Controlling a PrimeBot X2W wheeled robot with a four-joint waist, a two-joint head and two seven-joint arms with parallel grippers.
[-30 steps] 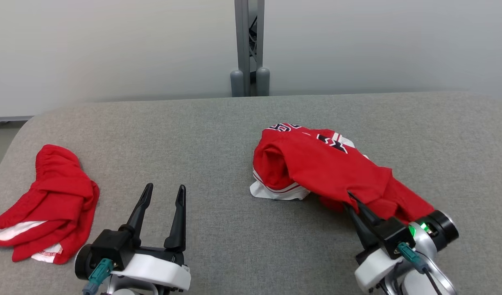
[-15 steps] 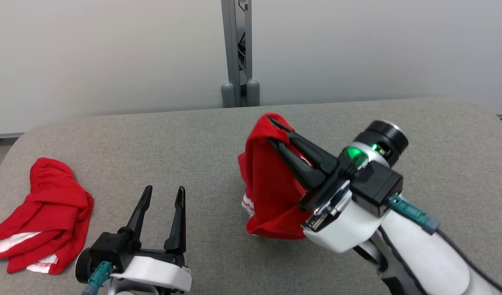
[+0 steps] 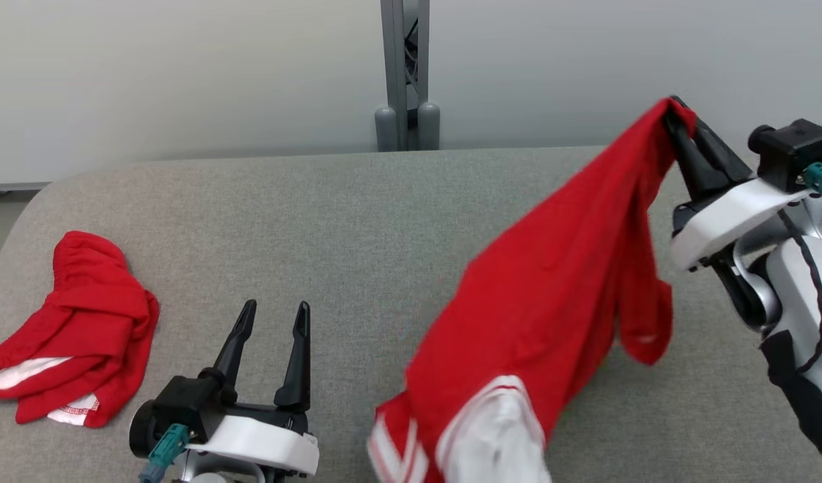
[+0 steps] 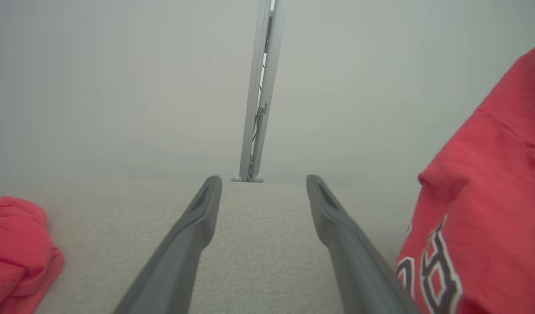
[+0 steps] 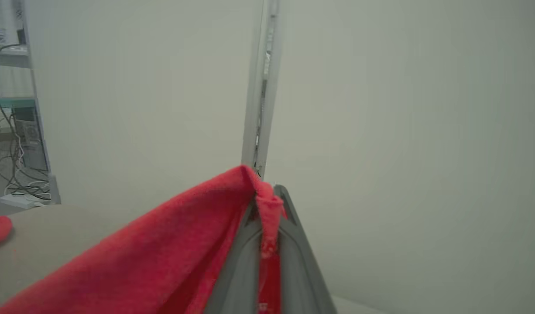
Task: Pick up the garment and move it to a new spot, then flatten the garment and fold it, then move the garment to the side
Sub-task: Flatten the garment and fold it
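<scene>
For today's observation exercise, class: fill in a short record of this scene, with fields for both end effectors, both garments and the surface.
right end effector: shut on the red garment at its edge, raised
left end effector: open, empty, low
red garment: hanging slantwise, white trim lowest
other garment: red, crumpled, lying at the left
table: grey fabric top

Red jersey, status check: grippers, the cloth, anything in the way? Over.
Right gripper shut on red jersey, top edge, held high. Left gripper open, empty, over grey table. Jersey hangs in a long drape. Second red garment crumpled far left, apart.
</scene>
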